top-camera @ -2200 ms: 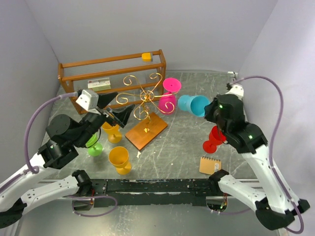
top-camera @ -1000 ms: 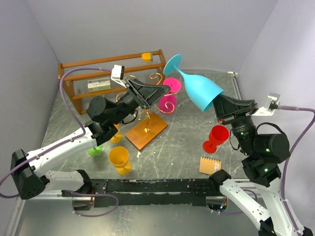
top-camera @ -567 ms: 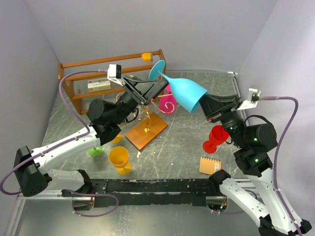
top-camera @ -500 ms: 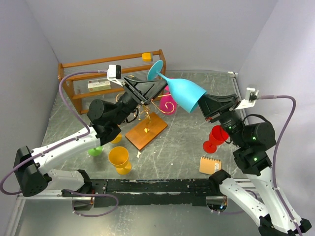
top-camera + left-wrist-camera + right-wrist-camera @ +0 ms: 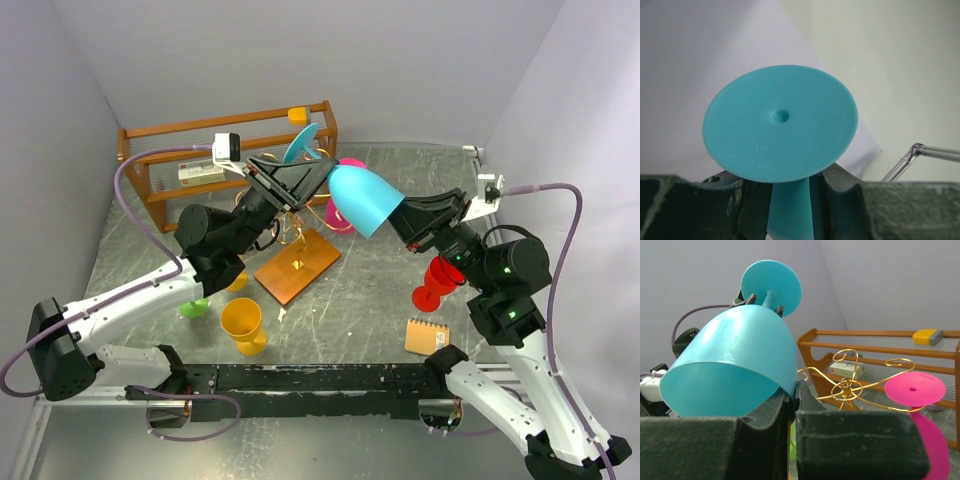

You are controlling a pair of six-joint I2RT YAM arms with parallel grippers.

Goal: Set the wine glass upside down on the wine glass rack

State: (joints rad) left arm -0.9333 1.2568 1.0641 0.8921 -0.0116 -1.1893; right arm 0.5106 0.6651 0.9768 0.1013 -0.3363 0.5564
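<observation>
Well above the grey marbled tabletop (image 5: 370, 300), inside pale lilac walls (image 5: 400, 60), the blue wine glass (image 5: 360, 200) hangs tilted in the air between both grippers, its foot toward the back wall. The right gripper (image 5: 398, 215) is clamped tight on the bowl's rim, while the left gripper (image 5: 316, 172) has its fingers (image 5: 840, 195) on either side of the stem just under the foot; whether they press on it cannot be told. Beneath the left fingers the wine glass rack (image 5: 300, 268) stands on the tabletop, and beyond the right fingers are a pink glass (image 5: 915, 388) and a wooden slatted shelf (image 5: 200, 127).
</observation>
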